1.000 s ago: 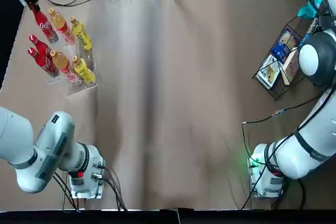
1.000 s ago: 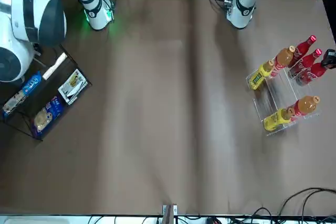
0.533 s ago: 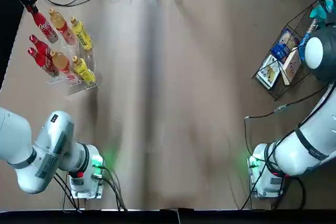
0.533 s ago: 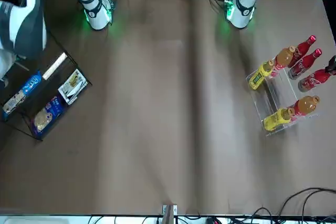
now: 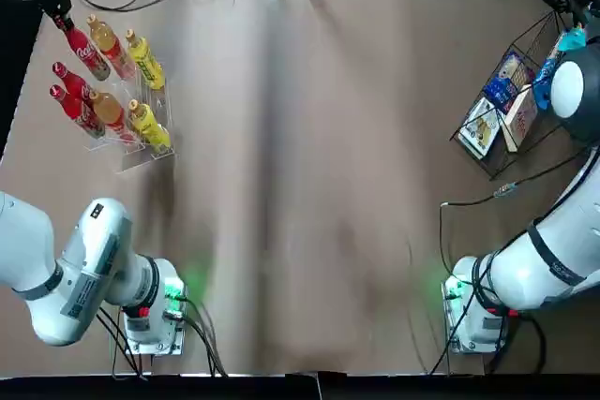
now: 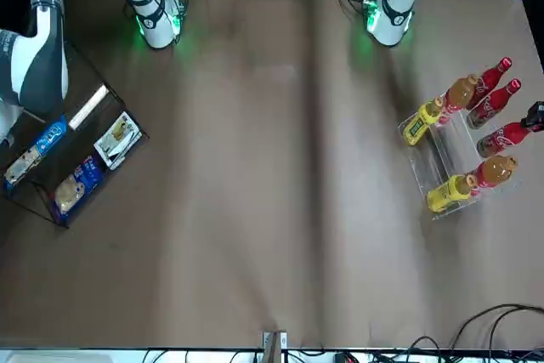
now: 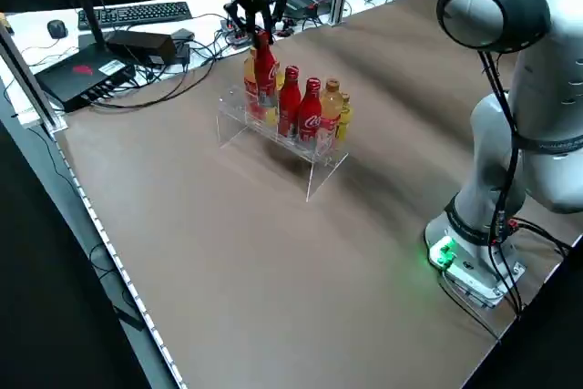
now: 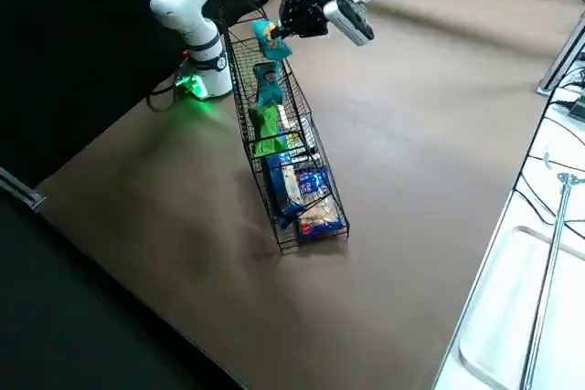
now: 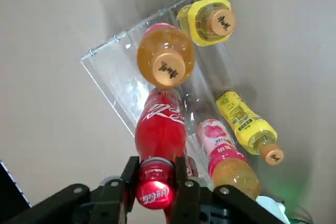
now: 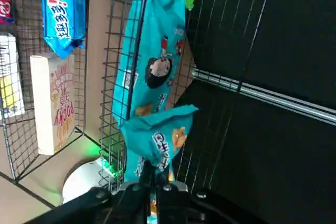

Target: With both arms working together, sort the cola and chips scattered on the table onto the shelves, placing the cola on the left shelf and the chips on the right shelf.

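Cola (image 9: 160, 124), gripped by the left gripper (image 9: 159, 166), has shifted inward over the left shelf (image 9: 113, 69); we judge release near. Chips (image 10: 157, 137), pinched by the right gripper (image 10: 157, 170), await final seating.

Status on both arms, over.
Left gripper shut on cola bottle at acrylic rack; right gripper on teal chip packet at wire rack.

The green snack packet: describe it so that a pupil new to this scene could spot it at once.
Find the black wire rack on the brown table. Inside, between a teal packet and a blue one, sits the crinkled green packet, its colour unlike any neighbour's.
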`<state>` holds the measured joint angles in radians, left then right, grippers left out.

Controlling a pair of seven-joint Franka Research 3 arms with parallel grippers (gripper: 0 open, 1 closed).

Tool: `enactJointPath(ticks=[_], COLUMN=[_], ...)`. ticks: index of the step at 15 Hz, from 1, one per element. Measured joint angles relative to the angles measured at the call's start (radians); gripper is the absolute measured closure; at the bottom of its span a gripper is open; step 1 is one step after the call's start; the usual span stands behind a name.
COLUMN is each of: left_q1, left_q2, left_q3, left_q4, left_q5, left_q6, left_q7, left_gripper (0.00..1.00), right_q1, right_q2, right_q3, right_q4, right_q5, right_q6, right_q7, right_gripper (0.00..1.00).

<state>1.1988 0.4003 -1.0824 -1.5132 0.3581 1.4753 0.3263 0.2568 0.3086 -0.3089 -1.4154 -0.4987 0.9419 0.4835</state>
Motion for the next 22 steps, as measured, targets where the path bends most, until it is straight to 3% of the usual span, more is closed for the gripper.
enactJointPath(ticks=[5, 7, 15, 17, 22], left_q1=[0.026, 0.039, 0.04, 0.035, 0.006], left_q2=[-0.002, -0.002, 0.0, -0.001, -0.007], left_q3=[-0.003, -0.005, -0.002, -0.01, -0.052], left_q4=[-0.008, -0.017, -0.077, -0.076, -0.037], left_q5=[0.009, 0.049, 0.075, 0.075, 0.075], left_q6=[-0.001, 0.0, 0.019, 0.024, 0.033], left_q7=[0.0, 0.004, 0.001, -0.005, -0.013], left_gripper=[0.68, 0.68, 0.65, 0.53, 0.09], right_q1=[-0.001, -0.003, -0.003, -0.002, 0.005], right_q2=[-0.015, -0.016, -0.047, -0.065, -0.076], right_q3=[0.003, 0.002, 0.004, 0.005, 0.016], right_q4=[-0.024, -0.027, -0.028, -0.012, 0.063], right_q5=[0.001, 0.004, 0.06, 0.084, 0.272], right_q6=[-0.032, -0.039, -0.037, -0.031, 0.09], right_q7=[-0.017, -0.04, -0.045, -0.047, -0.05], right_gripper=[0.94, 0.89, 0.15, 0.0, 0.0])
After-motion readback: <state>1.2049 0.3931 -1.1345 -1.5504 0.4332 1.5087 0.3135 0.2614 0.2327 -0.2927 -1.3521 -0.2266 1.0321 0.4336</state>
